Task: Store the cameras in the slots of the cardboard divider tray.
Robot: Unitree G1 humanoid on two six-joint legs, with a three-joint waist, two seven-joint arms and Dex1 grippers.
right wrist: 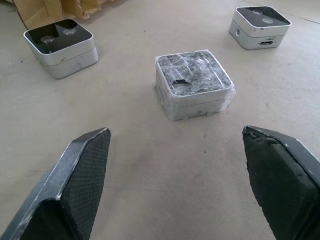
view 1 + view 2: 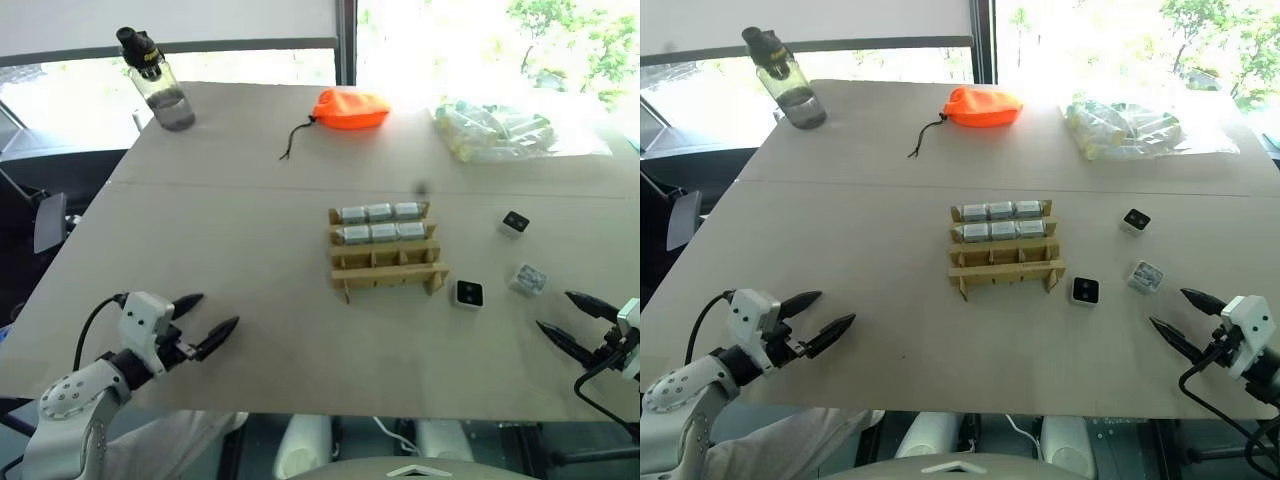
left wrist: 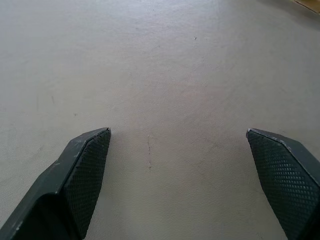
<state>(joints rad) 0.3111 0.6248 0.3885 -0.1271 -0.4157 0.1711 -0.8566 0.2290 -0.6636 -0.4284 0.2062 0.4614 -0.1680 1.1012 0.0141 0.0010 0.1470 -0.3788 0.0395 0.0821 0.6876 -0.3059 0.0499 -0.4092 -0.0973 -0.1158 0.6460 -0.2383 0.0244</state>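
Both claws are hanging low over the near edge of the worktop [image 2: 250, 330] with nothing in them. The left claw [image 2: 212, 322] is spread wide, fingers well apart, bare worktop in front of it and no task item near it. The right claw [image 2: 568, 318] is spread wide too and holds nothing.

Straight ahead of the right claw, just past its fingertips, sits a camera wrapped in clear film [image 1: 195, 85]. Beyond that one are two unwrapped cameras with black faces up: one [image 1: 61, 46] off toward the tray side, the other [image 1: 260, 26] further out on the opposite side. All three lie flat on the worktop, apart from each other, none touched by the claw.

The cardboard divider tray [image 2: 385, 262] stands between the two claws but further out, closer to the right one. Its two far rows carry six cameras [image 2: 380, 222], three per row; the near row looks open.

Way beyond both claws, along the far edge: an orange pouch [image 2: 350, 108], a water bottle [image 2: 158, 82] on the left claw's side, and a clear bag of pale items [image 2: 495, 130] on the right claw's side.
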